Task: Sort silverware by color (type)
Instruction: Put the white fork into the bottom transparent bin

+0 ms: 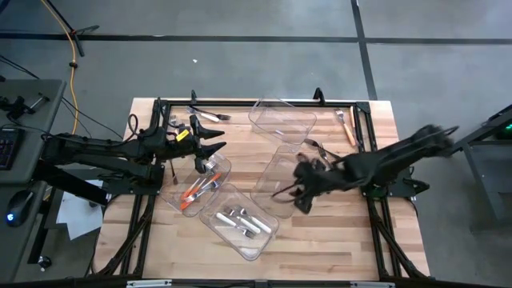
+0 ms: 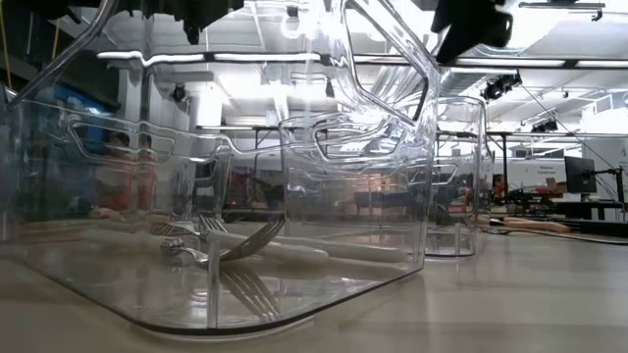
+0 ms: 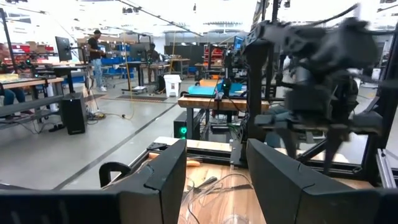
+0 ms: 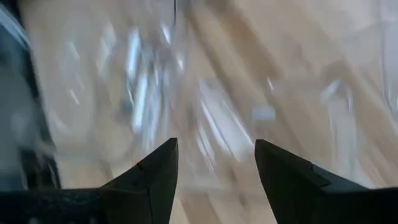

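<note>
From above, orange-handled silverware (image 1: 198, 190) and white-handled silverware (image 1: 240, 222) lie in separate clear bins (image 1: 264, 234). The right claw (image 1: 301, 194) hovers wide over another bin, empty; the left claw (image 1: 210, 139) waits wide. The low view shows fork tines up close.

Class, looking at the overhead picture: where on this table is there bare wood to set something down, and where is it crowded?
Free: the wood right of the white-handled bin, toward the table's right edge. Crowded: the centre, around the orange-handled bin, and the far edge near the empty bin.
</note>
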Tool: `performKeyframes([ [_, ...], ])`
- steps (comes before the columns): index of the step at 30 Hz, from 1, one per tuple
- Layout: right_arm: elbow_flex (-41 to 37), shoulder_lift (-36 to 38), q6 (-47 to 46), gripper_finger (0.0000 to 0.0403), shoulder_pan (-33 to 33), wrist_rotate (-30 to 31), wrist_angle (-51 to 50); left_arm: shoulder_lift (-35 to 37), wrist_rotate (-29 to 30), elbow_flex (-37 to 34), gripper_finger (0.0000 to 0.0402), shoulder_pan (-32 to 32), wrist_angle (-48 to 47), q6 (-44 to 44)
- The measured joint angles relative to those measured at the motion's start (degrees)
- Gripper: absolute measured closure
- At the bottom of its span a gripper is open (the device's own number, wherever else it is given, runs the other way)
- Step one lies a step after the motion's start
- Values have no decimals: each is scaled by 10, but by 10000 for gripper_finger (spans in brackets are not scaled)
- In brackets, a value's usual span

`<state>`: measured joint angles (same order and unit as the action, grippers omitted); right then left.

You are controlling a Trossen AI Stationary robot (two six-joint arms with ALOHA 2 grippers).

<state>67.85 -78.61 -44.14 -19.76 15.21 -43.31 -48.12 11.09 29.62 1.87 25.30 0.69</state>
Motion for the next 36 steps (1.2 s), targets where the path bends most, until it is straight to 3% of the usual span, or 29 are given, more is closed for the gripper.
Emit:
performKeyframes([
  [4,-138,105,49,205,20,46,241,0,0,0,245,0,-1,0],
  [8,-238,151,161,205,69,25,533,0,0,0,245,0,0,-37],
  [11,-272,155,248,205,106,-1,661,0,-1,0,245,0,14,-105],
  [18,-259,153,402,206,156,-49,679,0,-20,0,245,0,15,-130],
  [23,-255,153,342,206,160,-8,682,0,-20,0,245,0,15,-106],
  [36,-255,153,379,206,160,-8,678,0,-20,0,245,0,13,-85],
])
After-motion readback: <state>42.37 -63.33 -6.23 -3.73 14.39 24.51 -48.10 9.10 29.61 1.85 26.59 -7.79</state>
